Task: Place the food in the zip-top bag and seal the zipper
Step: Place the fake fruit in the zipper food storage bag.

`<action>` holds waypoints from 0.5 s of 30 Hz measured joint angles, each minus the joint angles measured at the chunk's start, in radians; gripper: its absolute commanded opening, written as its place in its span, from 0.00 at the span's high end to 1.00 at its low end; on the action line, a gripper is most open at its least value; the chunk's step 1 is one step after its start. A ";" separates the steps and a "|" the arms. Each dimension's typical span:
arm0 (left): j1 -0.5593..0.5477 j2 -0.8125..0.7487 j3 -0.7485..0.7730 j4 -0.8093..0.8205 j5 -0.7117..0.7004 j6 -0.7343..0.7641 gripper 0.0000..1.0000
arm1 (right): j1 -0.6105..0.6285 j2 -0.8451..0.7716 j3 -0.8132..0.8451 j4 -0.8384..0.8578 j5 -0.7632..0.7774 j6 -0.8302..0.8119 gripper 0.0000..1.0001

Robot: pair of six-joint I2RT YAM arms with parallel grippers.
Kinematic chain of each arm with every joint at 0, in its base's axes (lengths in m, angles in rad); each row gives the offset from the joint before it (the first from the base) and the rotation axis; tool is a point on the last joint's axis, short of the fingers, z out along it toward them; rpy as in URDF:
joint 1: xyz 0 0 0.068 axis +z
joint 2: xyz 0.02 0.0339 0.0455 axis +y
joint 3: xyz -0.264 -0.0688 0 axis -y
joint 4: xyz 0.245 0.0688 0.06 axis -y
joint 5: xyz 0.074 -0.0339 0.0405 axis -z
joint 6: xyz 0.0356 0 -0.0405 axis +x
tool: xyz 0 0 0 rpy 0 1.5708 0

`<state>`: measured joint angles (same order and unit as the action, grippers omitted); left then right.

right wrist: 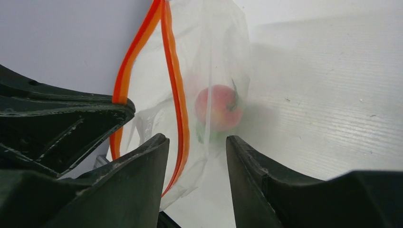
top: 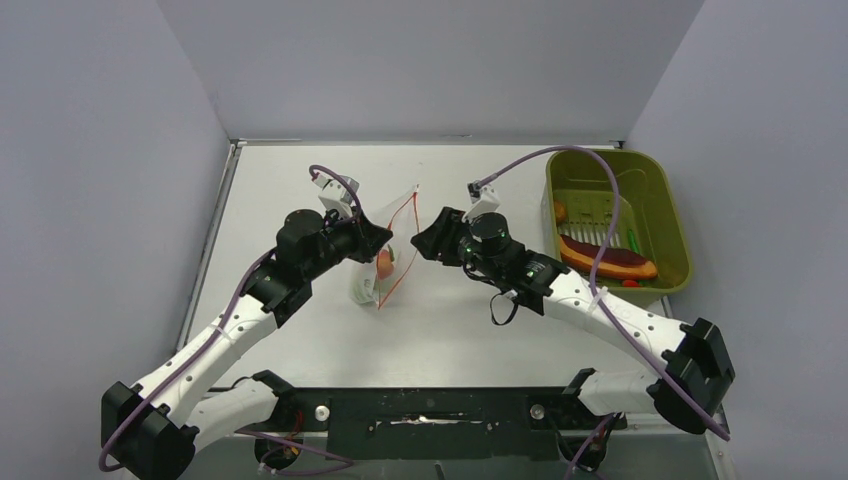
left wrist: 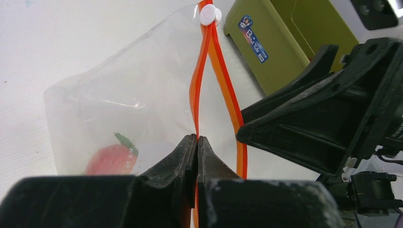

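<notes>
Zip-top bag (left wrist: 142, 90), clear, pink-red fruit (right wrist: 218, 107) inside, orange zipper (left wrist: 194, 95) pinched in left claw (left wrist: 197, 142); right claw (right wrist: 196, 140) parted.

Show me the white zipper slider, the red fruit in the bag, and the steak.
white zipper slider (left wrist: 207, 14), left wrist view, its round face.
red fruit (right wrist: 216, 108), right wrist view, middle of its skin.
steak (top: 630, 263), top view, right half of the slab.

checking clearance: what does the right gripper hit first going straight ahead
Probably the zip-top bag, near its orange zipper, with the pink-red ball fruit inside just beyond; depth is unclear.
</notes>
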<state>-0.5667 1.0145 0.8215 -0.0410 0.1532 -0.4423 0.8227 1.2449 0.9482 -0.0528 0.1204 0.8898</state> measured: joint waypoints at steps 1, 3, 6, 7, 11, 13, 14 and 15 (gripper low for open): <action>0.000 0.000 0.000 0.000 0.000 0.000 1.00 | 0.002 0.011 0.000 0.000 -0.008 -0.001 0.63; 0.000 0.000 0.000 0.000 0.000 0.000 1.00 | 0.004 0.035 0.005 -0.004 -0.027 -0.013 0.80; 0.000 0.000 0.002 -0.009 -0.008 0.010 1.00 | 0.008 0.075 0.037 -0.018 -0.042 -0.039 0.97; 0.000 0.000 0.010 -0.029 -0.022 0.020 1.00 | 0.010 0.079 0.045 -0.019 -0.043 -0.048 0.99; -0.001 0.000 0.095 -0.148 -0.154 0.072 1.00 | 0.010 0.077 0.050 -0.008 -0.042 -0.072 1.00; -0.001 -0.006 0.159 -0.201 -0.238 0.107 1.00 | 0.010 0.077 0.049 -0.004 -0.042 -0.076 1.00; -0.001 -0.014 0.180 -0.211 -0.268 0.118 1.00 | 0.010 0.078 0.049 0.002 -0.042 -0.077 1.00; -0.001 -0.027 0.198 -0.219 -0.297 0.137 1.00 | 0.010 0.080 0.048 0.010 -0.042 -0.079 1.00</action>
<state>-0.5678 0.9871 1.0195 -0.2600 -0.1440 -0.3054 0.8330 1.3251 0.9966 -0.0433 0.0780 0.8112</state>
